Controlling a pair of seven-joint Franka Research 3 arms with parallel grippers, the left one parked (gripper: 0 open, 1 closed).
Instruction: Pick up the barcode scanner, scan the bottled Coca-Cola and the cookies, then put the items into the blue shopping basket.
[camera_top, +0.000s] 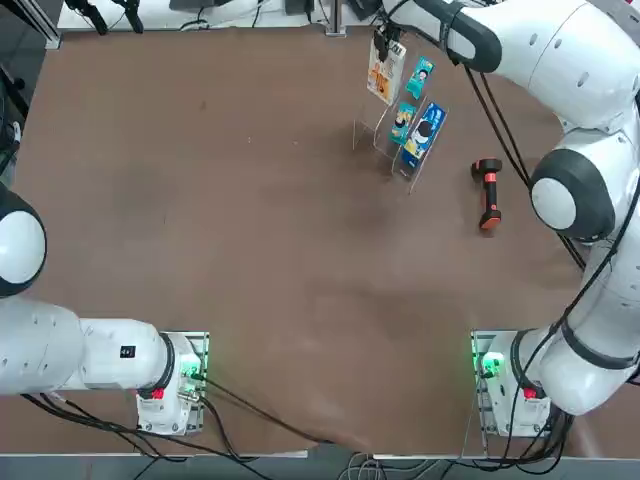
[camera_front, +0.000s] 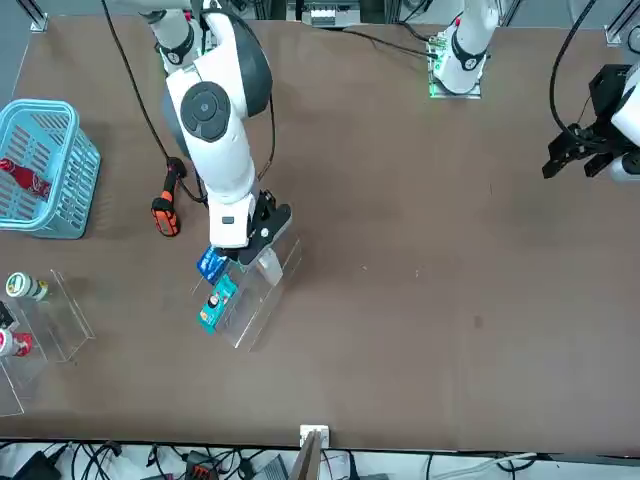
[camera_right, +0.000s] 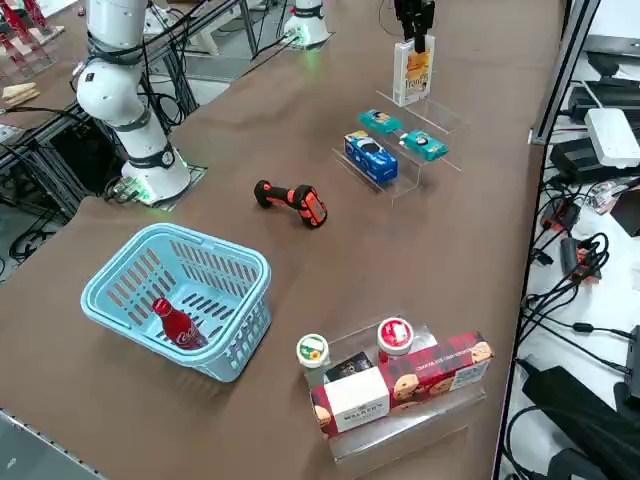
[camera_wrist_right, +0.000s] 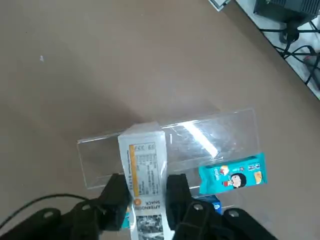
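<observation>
White and orange-yellow, the cookies (camera_wrist_right: 145, 172) stand upright on the top tier of a clear acrylic display stand (camera_wrist_right: 200, 140) at the far end of the brown table (camera_top: 220, 220), pinched by their upper edge between the narrowed fingers (camera_wrist_right: 116, 197) of the right gripper (camera_right: 413, 30). On the stand's lower steps lie two small teal packets (camera_right: 382, 121) and a blue packet (camera_right: 370, 156). Near the stand the barcode scanner (camera_right: 292, 198) rests on its side on the tabletop, untouched. Well apart from both, the blue shopping basket (camera_right: 240, 262) sits near the table's corner with the bottled Coca-Cola (camera_right: 178, 324) already lying inside. Beside the basket, a second clear stand carries a red tartan biscuit box (camera_right: 440, 366) and two small bottles (camera_right: 394, 338).
</observation>
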